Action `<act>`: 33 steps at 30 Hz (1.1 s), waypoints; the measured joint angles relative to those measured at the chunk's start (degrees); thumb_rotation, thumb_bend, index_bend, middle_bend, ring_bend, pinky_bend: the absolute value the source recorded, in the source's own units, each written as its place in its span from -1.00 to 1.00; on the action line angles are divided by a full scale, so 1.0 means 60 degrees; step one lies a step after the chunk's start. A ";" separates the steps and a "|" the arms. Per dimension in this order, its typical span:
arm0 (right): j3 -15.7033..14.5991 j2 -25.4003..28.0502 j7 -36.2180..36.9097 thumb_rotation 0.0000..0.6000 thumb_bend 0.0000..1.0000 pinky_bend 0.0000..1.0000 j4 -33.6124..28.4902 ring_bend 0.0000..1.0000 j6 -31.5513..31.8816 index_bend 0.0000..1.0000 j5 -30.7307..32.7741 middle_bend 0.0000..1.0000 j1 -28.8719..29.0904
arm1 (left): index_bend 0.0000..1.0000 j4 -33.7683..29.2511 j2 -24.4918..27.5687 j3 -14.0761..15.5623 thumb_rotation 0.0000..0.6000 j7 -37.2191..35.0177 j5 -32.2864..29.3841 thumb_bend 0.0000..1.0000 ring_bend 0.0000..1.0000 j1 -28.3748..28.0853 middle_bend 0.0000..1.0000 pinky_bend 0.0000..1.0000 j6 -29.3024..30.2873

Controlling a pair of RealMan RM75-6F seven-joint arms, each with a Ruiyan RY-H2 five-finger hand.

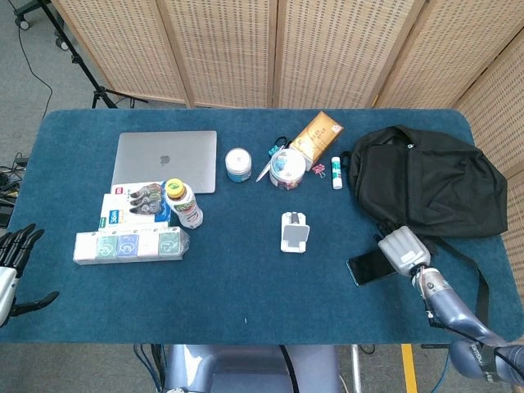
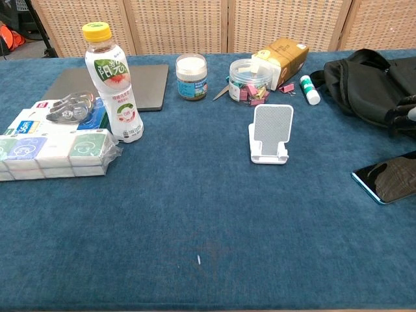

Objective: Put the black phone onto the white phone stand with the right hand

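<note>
The black phone (image 1: 368,267) lies flat on the blue table (image 1: 246,286), right of the stand and near the front right; it also shows in the chest view as black phone (image 2: 390,180), running off the right edge. My right hand (image 1: 403,248) lies over the phone's right end, its fingers pointing back at the backpack. The white phone stand (image 1: 294,232) is upright and bare at mid-table, seen as white phone stand (image 2: 270,134) from the chest. My left hand (image 1: 12,255) hangs off the table's left edge, fingers spread, holding nothing.
A black backpack (image 1: 426,176) fills the back right, its strap trailing near my right hand. Behind the stand are a clip tub (image 1: 286,170), a glue stick (image 1: 336,173), a brown pouch (image 1: 318,135) and a small jar (image 1: 238,164). Laptop (image 1: 166,160), bottle (image 1: 184,203) and tissue packs (image 1: 127,245) sit left.
</note>
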 measured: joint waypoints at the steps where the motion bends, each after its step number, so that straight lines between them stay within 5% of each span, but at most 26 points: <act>1: 0.0009 0.0137 0.0392 1.00 -1.00 -0.59 -0.0063 -0.91 0.0032 -0.84 -0.0312 -0.98 -0.0075 | -1.00 -0.0002 -0.0002 0.0004 1.00 0.0004 0.0007 -1.00 -1.00 0.0001 -1.00 -1.00 0.0004; 8: -0.0101 0.0451 0.2648 1.00 -1.00 -0.59 0.0154 -0.97 0.0049 -0.91 -0.2187 -1.00 -0.0472 | -1.00 -0.0019 -0.0028 0.0033 1.00 0.0092 0.0068 -1.00 -1.00 0.0009 -1.00 -1.00 0.0016; 19: -0.0387 -0.0579 0.6528 1.00 -1.00 -0.53 0.2469 -0.87 0.0419 -0.75 -0.5148 -0.85 -0.0801 | -1.00 -0.0071 -0.0072 0.0001 1.00 0.0232 0.0010 -1.00 -1.00 -0.0010 -1.00 -1.00 -0.0013; 33: -0.0582 -0.1592 0.7512 1.00 -1.00 -0.53 0.4314 -0.84 0.0476 -0.73 -0.5916 -0.85 -0.0872 | -1.00 -0.0070 -0.0093 -0.0040 1.00 0.0298 -0.0082 -1.00 -1.00 -0.0018 -1.00 -1.00 -0.0038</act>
